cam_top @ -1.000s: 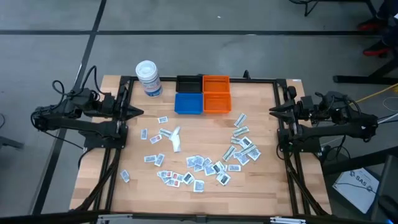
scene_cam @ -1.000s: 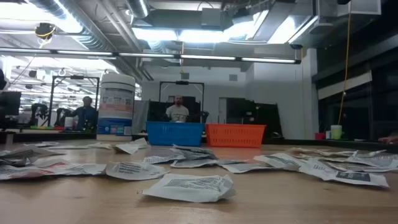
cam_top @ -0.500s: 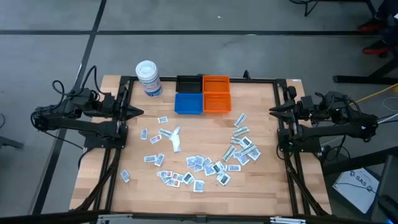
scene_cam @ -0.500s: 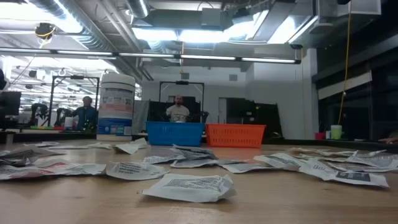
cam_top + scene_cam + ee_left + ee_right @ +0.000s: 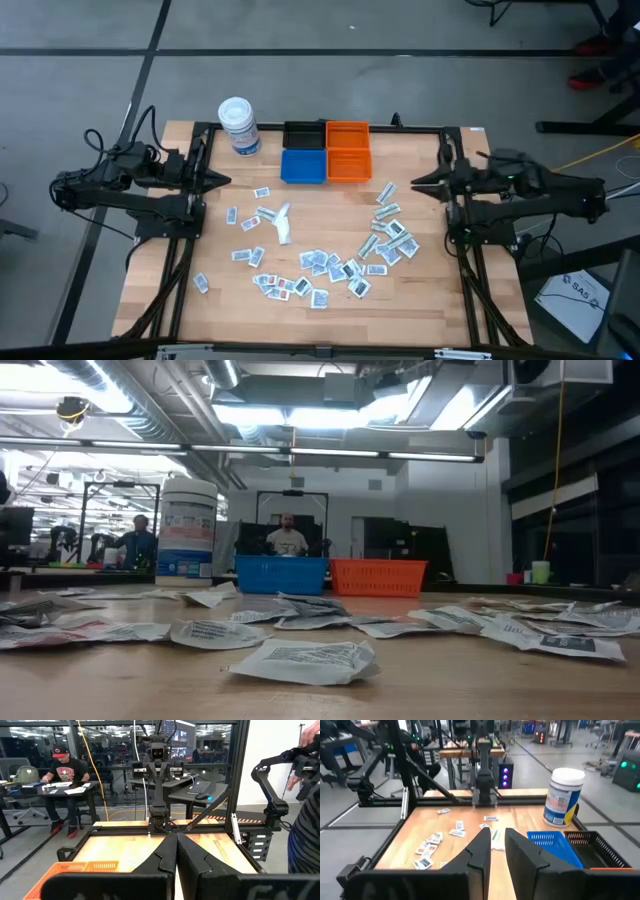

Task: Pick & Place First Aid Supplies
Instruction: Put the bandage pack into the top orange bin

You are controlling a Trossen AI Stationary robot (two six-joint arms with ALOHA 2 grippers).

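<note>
We count four small bins at the table's [image 5: 420, 300] far edge: a black bin [image 5: 303, 135], two orange bins [image 5: 348, 150] and a blue bin [image 5: 303, 166], with one white tub [image 5: 239, 126] beside them. The first aid supplies [image 5: 330, 266] lie loose on the wood, several dozen sachets in all; we cannot count them exactly. They spread between our two arms, nearer the front than the bins. Our left gripper [image 5: 222, 181] sits at the left edge with its fingers pressed together, holding nothing, the nearest sachets just beside it. Our right gripper [image 5: 419, 186] points inward from the right edge, fingers narrowly parted and empty, close to the right-hand cluster.
</note>
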